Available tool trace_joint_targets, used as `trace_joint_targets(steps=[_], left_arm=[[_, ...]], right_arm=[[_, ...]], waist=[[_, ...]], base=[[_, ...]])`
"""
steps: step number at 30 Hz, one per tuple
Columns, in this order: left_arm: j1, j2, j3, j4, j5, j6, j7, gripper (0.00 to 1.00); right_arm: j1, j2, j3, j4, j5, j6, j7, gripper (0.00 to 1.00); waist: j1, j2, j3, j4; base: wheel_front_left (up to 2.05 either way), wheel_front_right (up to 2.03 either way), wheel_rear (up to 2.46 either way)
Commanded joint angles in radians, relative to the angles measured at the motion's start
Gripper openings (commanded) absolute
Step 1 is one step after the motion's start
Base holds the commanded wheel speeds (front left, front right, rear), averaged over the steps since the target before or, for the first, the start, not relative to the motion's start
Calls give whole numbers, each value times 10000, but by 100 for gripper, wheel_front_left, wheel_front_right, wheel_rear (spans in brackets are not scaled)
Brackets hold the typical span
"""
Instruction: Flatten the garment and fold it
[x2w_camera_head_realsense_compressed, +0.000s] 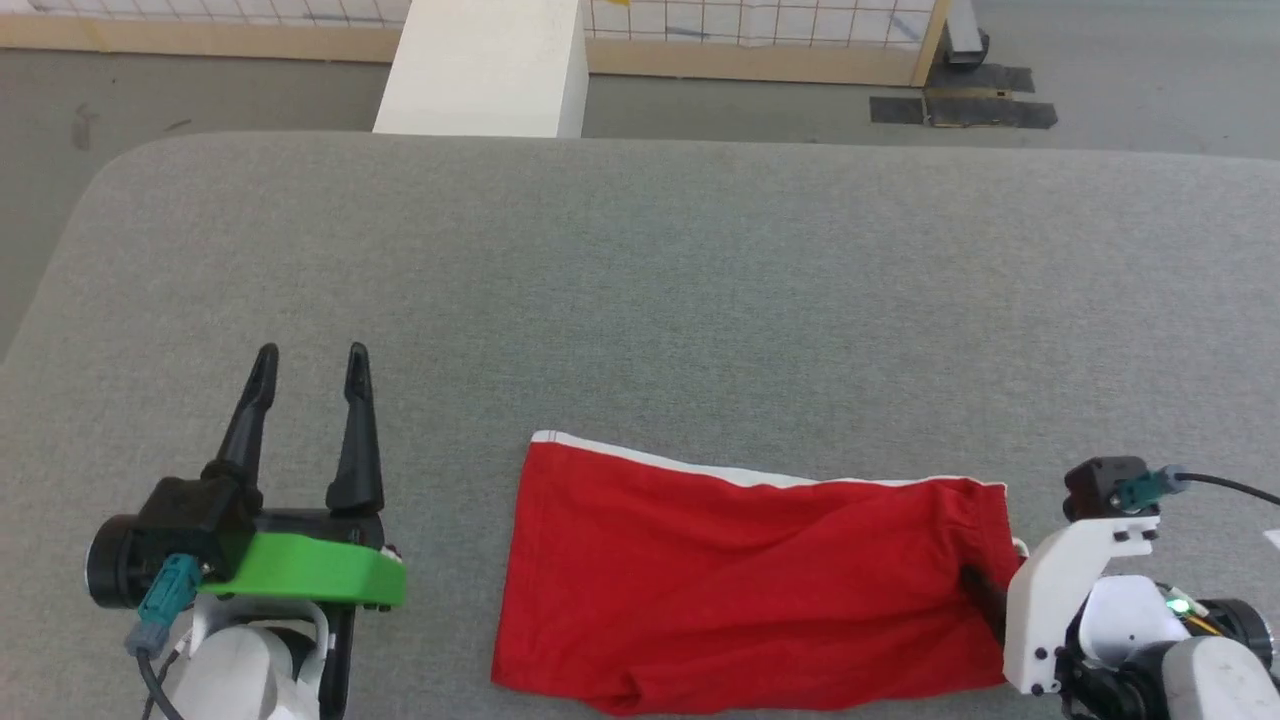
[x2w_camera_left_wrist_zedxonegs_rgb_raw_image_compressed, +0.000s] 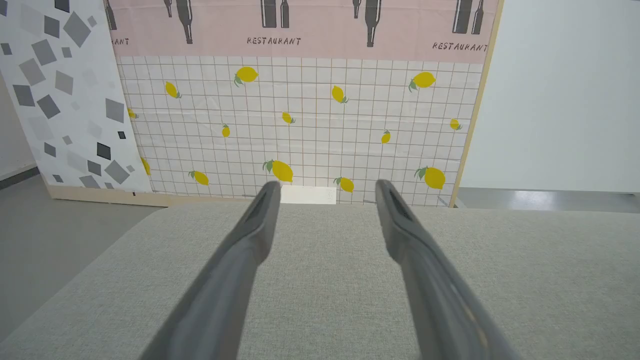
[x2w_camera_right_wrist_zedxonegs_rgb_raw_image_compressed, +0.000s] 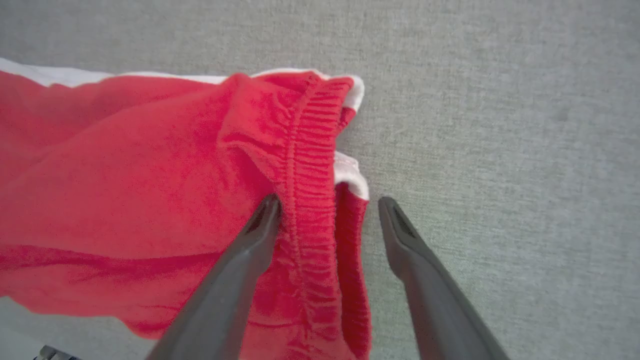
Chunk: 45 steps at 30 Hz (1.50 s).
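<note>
I judge I'm between folds: the garment (x2w_camera_head_realsense_compressed: 740, 580) lies on the grey table (x2w_camera_head_realsense_compressed: 640, 280) at about 6 o'clock in the head view. It is a rough red rectangle with white trim (x2w_camera_head_realsense_compressed: 700, 465) along its 12 o'clock edge and some slack wrinkles across the middle. Neither side holds any cloth.

The left gripper (x2w_camera_head_realsense_compressed: 311, 350) sits at 8 o'clock over bare table, fingers spread, a little off the garment's 9 o'clock end. Its wrist view looks across the table to a lemon-print panel (x2w_camera_left_wrist_zedxonegs_rgb_raw_image_compressed: 300, 125).

The right gripper (x2w_camera_right_wrist_zedxonegs_rgb_raw_image_compressed: 327, 200) is at the 3 o'clock end, fingers spread astride the elastic waistband (x2w_camera_right_wrist_zedxonegs_rgb_raw_image_compressed: 310, 165), one finger over red cloth and the other over table.

Next I'd want to smooth those wrinkles, or else pinch the waistband through all its layers and carry it toward 9 o'clock. The left would have to come in beside the cloth first.

Hard to read:
- The garment's 6 o'clock edge is only just inside the head view.
- The right fingers sit mostly behind their white bracket there.
- I can't tell how many layers are stacked.
- I can't tell whether the inner finger touches the cloth or only hangs over it (the wrist view flattens that)
</note>
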<state>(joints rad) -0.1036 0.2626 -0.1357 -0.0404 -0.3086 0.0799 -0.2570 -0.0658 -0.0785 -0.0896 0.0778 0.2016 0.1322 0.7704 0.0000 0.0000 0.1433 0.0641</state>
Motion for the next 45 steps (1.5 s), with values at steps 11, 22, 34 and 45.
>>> trace_joint_targets(steps=[11,22,34,45], left_arm=[[380,-859,899,76,787,-947,-46,100],[268,-1262,1433,-55,1285,-1415,-47,100],[393,-1489,1663,46,1598,-1660,-47,100],[610,-1682,1781,-95,1683,-1782,-47,100]], right_arm=[[-290,-418,22,734,388,-15,250,0],[-1065,-2558,-1655,1491,88,-15,800,0],[-561,-3226,199,-773,803,-15,3179,0],[-249,-1324,1974,-2897,1548,-15,3822,0]], waist=[[0,0,8,244],[0,0,159,48],[0,0,-166,26],[0,0,-181,245]], base=[[0,0,0],[0,0,0],[0,0,0],[0,0,0]])
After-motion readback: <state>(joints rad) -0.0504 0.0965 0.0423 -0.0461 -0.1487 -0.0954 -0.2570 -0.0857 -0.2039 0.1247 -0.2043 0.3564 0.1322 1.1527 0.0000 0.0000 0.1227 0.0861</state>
